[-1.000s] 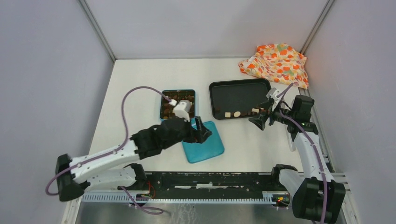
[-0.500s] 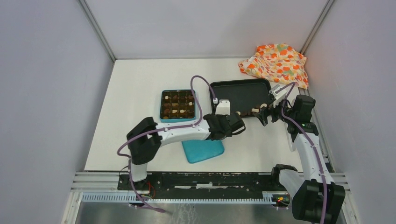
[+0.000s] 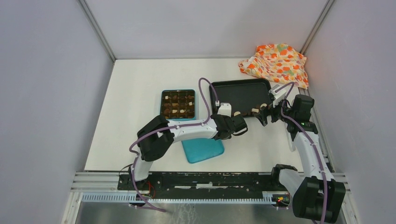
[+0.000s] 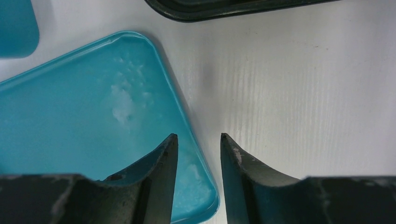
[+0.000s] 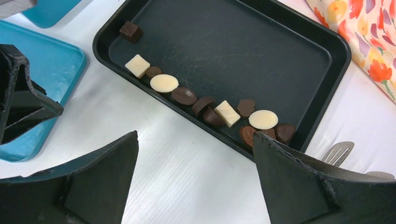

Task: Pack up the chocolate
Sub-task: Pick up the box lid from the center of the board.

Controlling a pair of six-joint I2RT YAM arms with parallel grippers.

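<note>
From above, the black tray (image 3: 243,91) sits on the white worktop (image 3: 130,93) with loose chocolate (image 3: 254,111) lined along its near edge. The teal box (image 3: 162,103), left of the tray, holds many pieces in its grid. The left claw (image 3: 239,127) hovers at the tray's near-left corner and the right claw (image 3: 262,115) at its near-right corner.

In the left wrist view, the left claw's jaws stand a narrow gap apart with nothing between them. They hang over the edge of the teal lid (image 4: 84,116), just short of the tray.

In the right wrist view, the right claw's jaws are spread wide and empty, just in front of the tray. Metal tongs (image 5: 338,151) lie just right of the tray.

The step in hand looks like gripping the teal lid. That calls for lowering the jaws astride the lid's edge and closing on it.
</note>
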